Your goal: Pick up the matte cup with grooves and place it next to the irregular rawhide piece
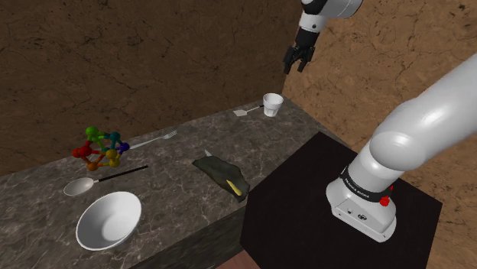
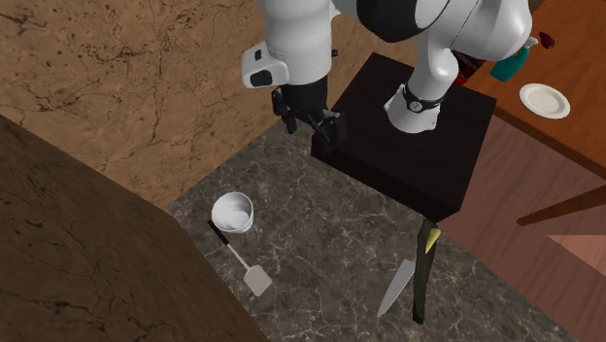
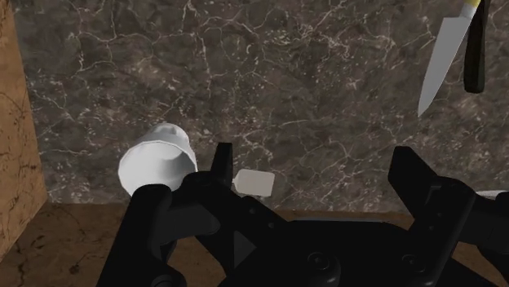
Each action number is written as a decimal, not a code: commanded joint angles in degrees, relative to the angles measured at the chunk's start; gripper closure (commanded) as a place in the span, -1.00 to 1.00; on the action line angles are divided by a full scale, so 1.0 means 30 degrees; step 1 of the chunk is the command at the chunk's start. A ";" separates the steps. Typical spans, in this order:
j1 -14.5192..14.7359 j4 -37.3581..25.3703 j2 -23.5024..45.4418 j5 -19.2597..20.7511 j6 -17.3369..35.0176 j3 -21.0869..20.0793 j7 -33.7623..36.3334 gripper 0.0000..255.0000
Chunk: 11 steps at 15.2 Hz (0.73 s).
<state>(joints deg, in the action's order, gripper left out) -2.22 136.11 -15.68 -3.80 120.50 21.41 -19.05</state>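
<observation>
Dim, even light throughout; white arm (image 1: 428, 115) brightest; faint soft shadows on the counter (image 1: 168, 191).

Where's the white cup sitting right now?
In the shoulder view the white cup stands upright at the counter's far end, near the brown wall, with a small spatula just to its left; the gripper hangs above, clear of it.

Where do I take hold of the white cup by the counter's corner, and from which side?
I'd come straight down with the open gripper and close across the upper wall of the white cup, just under the rim. It stands upright, mouth up, and widens toward the rim. The spatula lies close by its base, probably crowding a low sideways approach.
</observation>
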 commanded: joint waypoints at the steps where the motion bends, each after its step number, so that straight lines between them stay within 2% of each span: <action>1: 0.0046 -0.0380 0.1437 -0.0562 0.0891 0.0556 -0.1035 -1.00; 6: -0.0055 -0.2146 0.5342 -0.2763 0.2307 0.1528 -0.3866 -1.00; 11: -0.0908 -0.4598 0.9415 -0.5398 0.2942 0.1597 -0.6660 -1.00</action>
<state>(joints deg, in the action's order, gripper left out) -4.32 123.80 10.08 -18.35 128.93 26.28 -37.32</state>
